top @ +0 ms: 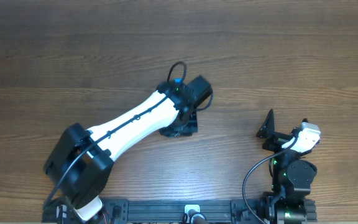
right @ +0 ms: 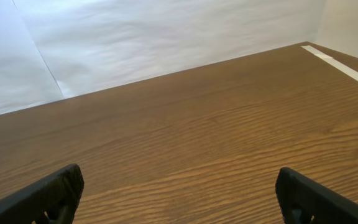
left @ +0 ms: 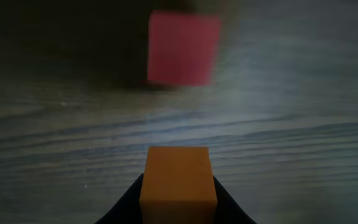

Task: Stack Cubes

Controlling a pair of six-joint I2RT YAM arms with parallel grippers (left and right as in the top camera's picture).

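While the left gripper (left: 178, 210) pinches the orange cube (left: 178, 182) between its 2 fingers, we see the pink cube (left: 183, 48) sitting on the wooden table (left: 303, 143) straight ahead of that grip, with a stretch of bare wood between the 2 cubes. We cannot tell whether the orange cube is clear of the wood. Its faces look roughly square to the pink cube's, and the 2 lie almost on 1 line, so we judge the coming move to be whatever lift is still needed, a short carry forward and a level set-down on top. The right gripper (top: 268, 127) rests well apart from the pink cube, fingers spread wide around nothing, so the left arm (top: 132, 124) is the nearer.
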